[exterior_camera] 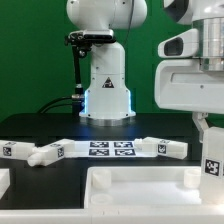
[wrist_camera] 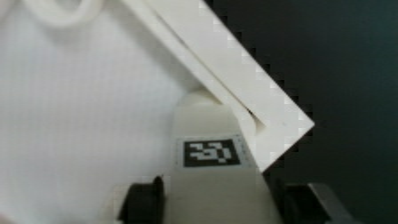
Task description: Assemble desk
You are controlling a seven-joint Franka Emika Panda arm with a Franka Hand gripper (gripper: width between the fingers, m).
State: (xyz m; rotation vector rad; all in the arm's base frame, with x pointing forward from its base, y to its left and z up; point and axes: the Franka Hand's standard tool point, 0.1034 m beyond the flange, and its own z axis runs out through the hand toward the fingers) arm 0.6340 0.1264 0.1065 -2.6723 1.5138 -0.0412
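My tool (wrist_camera: 231, 203) stands partway closed, with one dark finger on each side of a white leg (wrist_camera: 217, 125). The fingers (wrist_camera: 146, 202) sit just beside the leg's faces, but I cannot tell whether they truly press on it. The leg carries a square black-and-white tag (wrist_camera: 214, 152) on the face turned to my wrist camera. Its far end lies over the tabletop (wrist_camera: 89, 110), just inside the raised rim (wrist_camera: 249, 95) and near a corner; I cannot tell whether it touches. Past that corner is bare black bench (wrist_camera: 347, 60). In the exterior view the tabletop lies nearest the camera, at 6 o'clock, rim upward. My tool and the upright leg are at 3 to 4 o'clock, over the tabletop's corner on that side. Farther back on the bench, the marker board (exterior_camera: 110, 148) lies flat at the centre. Loose legs (exterior_camera: 40, 153) lie on their sides at 9 o'clock of it, and more lie at 3 o'clock of it, all tagged. Behind them, at 12 o'clock, stands my white base (exterior_camera: 105, 80) with a black cable (exterior_camera: 76, 70) beside it, against a green backdrop (exterior_camera: 30, 50).
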